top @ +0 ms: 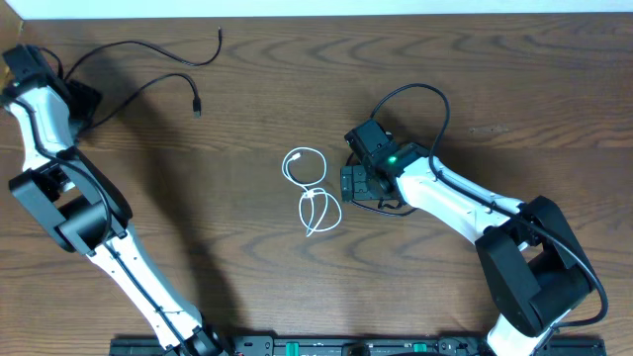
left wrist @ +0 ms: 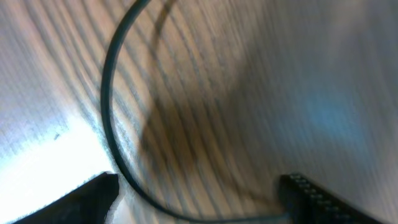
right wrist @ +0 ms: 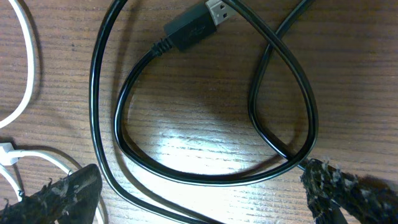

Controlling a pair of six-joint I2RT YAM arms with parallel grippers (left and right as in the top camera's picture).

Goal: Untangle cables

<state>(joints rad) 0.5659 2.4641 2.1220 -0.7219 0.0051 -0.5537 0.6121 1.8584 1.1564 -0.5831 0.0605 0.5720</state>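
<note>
The right claw [right wrist: 199, 180] stood apart over the coiled black cord [right wrist: 93, 93], clamped on nothing. Only its two rough fingertips [right wrist: 68, 196] showed, cut off by the lower edge. The cord's loops lay on the table [right wrist: 205, 106] between those tips, with its USB plug [right wrist: 189, 26] ahead of the claw, and its strands ran out of frame. From overhead the claw covered most of this coil. The white cord [right wrist: 31, 68] lay beside the left-hand tip, in two loops when seen from above. That tip hid whether it touched the black one, and the frame edge clipped its small white plug [right wrist: 5, 155].

The left claw [left wrist: 199, 199] was apart too, in a badly blurred view. The loose black cord [left wrist: 104, 99] curved from ahead down between its tips, and whether it touched either tip could not be told. Overhead, this claw sat near the corner, the arm hid the cord's middle, and both cord ends lay well away from the claw.
</note>
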